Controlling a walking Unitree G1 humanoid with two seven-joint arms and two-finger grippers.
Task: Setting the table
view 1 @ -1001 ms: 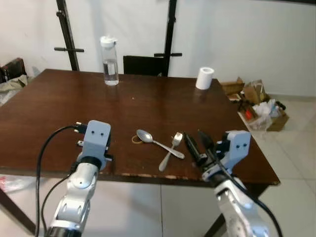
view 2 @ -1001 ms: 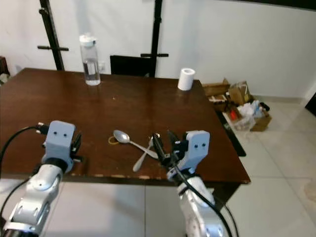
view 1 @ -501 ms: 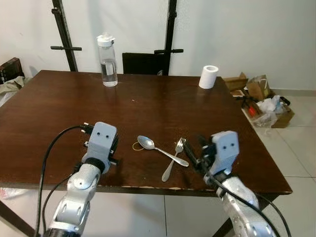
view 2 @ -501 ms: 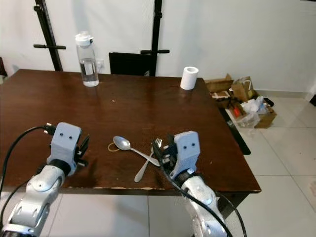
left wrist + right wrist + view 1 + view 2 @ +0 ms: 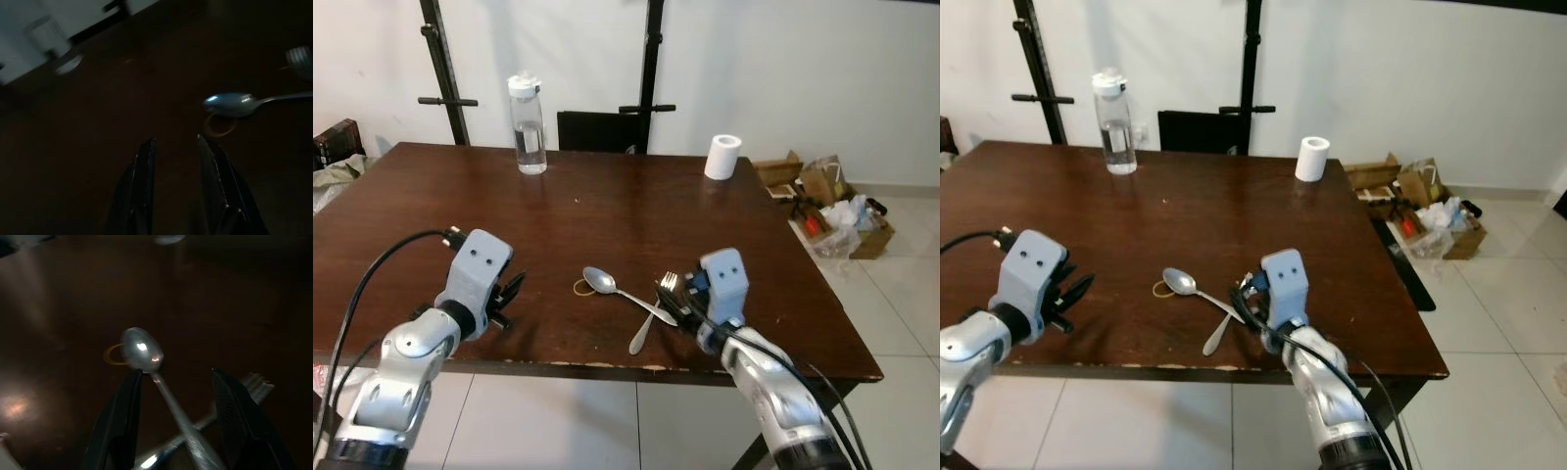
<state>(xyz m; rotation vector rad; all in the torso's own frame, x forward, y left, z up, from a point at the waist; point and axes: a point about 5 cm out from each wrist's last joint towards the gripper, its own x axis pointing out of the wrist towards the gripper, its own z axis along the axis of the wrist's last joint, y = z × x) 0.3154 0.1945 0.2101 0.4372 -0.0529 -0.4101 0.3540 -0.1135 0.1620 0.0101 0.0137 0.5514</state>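
A metal spoon (image 5: pixel 625 294) and a fork (image 5: pixel 651 315) lie crossed near the front edge of the dark wooden table (image 5: pixel 607 206). A thin rubber band (image 5: pixel 582 287) rests beside the spoon's bowl. My right gripper (image 5: pixel 670 302) hangs low over the crossing, open. In the right wrist view its fingers (image 5: pixel 120 431) straddle the spoon's handle (image 5: pixel 168 396), with the bowl just beyond the tips and the fork's tines (image 5: pixel 255 382) to one side. My left gripper (image 5: pixel 512 294) hovers over the table to the left of the spoon, open and holding nothing.
A clear water bottle (image 5: pixel 529 122) stands at the back of the table and a white paper roll (image 5: pixel 722 157) at the back right. A dark chair (image 5: pixel 602 129) sits behind the table. Boxes and bags (image 5: pixel 827 196) clutter the floor on the right.
My right gripper has moved left and forward from beside the cutlery to over the spoon's handle. The left arm has swung outward to the left. The camera shifted a little.
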